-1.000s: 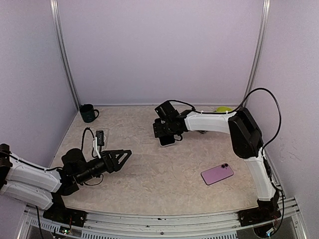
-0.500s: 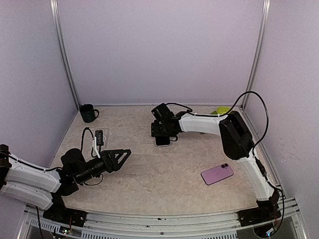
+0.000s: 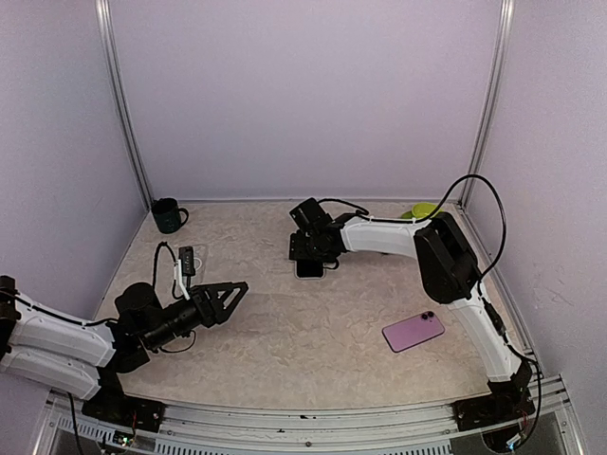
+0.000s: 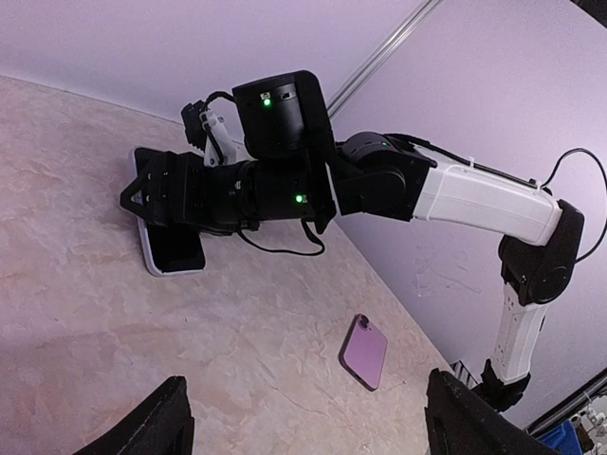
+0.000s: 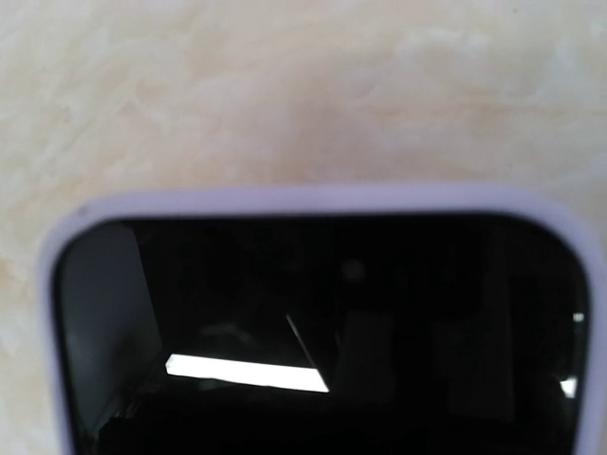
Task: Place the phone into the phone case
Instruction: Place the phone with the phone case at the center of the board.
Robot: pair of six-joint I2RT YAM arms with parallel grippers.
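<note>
The beige marbled tabletop (image 3: 313, 327) is walled in lilac. At its centre back the right gripper (image 3: 305, 254) sits low over one end of a dark-screened, pale-rimmed phone (image 4: 175, 251); I cannot tell how its jaws stand. The left gripper (image 3: 239, 301) hovers front left with fingers spread wide, and the purple phone lies flat, well apart, front right.
</note>
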